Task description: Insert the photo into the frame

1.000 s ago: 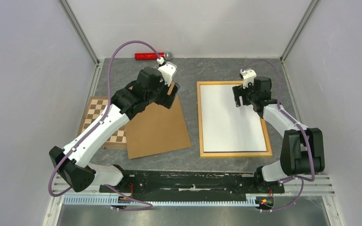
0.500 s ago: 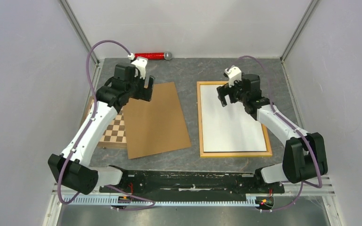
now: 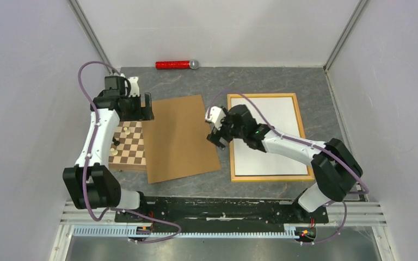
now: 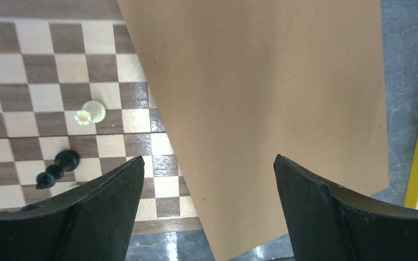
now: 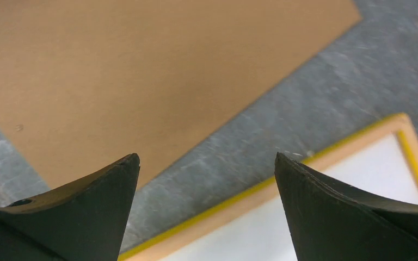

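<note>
**Fingers spreading wide on left gripper (image 3: 143, 107) and right gripper (image 3: 217, 136); photo (image 3: 275, 114) lying in frame (image 3: 272, 178)**

Top view: both pairs of fingers are standing wide apart and gripping nothing. The left gripper is hanging at upper left of center, over the upper left corner of the brown backing board (image 3: 179, 138), where it is overlapping the chessboard (image 3: 128, 149). The right gripper is reaching across to the middle, sitting over the gap between the board's right edge and the frame's left rail. The photo is lying flat, white side up, inside the yellow-orange frame at center right, with the right arm crossing over it. A red cylinder (image 3: 174, 65) is lying along the top edge of the gray table (image 3: 315, 87), well apart from everything.

Left wrist view: the two dark fingers (image 4: 109, 206) are showing at bottom, wide apart, with nothing between them. The board is filling the center and top, and the chessboard is showing at left with a cream piece (image 4: 90, 112) and black pieces (image 4: 60, 166) on it. A strip of the frame's rail is running down the right edge.

Right wrist view: the fingers (image 5: 87, 212) are again spreading wide at bottom and holding nothing. The board is filling the upper left, and a band of bare table is crossing the middle. The frame's corner is showing at lower right, with the white photo inside it.
</note>
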Controlling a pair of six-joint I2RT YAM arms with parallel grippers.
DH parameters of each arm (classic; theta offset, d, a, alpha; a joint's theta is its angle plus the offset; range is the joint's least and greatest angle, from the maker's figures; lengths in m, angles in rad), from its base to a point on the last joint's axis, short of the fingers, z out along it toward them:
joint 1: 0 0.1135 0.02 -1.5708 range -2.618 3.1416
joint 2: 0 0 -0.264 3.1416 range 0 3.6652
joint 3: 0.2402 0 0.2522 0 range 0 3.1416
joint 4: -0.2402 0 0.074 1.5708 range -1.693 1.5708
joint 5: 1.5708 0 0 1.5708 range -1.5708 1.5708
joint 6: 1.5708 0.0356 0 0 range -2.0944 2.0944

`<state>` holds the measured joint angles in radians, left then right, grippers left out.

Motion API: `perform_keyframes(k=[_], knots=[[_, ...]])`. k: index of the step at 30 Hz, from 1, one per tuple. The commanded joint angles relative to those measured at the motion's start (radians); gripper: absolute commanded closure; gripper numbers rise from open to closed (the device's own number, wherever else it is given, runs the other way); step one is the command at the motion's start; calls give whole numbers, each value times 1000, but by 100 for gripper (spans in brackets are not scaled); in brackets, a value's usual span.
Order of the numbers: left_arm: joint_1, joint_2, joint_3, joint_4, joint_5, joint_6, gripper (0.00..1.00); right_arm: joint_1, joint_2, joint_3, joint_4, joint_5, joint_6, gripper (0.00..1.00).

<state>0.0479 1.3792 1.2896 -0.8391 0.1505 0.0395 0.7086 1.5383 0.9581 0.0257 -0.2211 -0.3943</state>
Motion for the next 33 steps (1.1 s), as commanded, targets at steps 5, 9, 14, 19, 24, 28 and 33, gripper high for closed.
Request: perform_keyframes(k=[5,9,14,19,24,28,33], knots=[[127,126,3,-74,220,29,7,158,59,-21,62,7,-104,2],[135,200,31,-70,236,40,8,215,56,-39,52,6,-154,2],[142,324,128,-49,241,15,9,280,79,-39,37,23,-208,2],[142,445,209,-32,238,-20,10,327,114,-50,48,43,-209,3],[146,442,163,-18,213,2,11,361,123,-74,58,41,-209,4],[159,415,125,-12,192,31,11,376,140,-77,69,48,-204,4],[167,428,106,-8,202,51,11,380,170,-91,114,79,-181,5]])
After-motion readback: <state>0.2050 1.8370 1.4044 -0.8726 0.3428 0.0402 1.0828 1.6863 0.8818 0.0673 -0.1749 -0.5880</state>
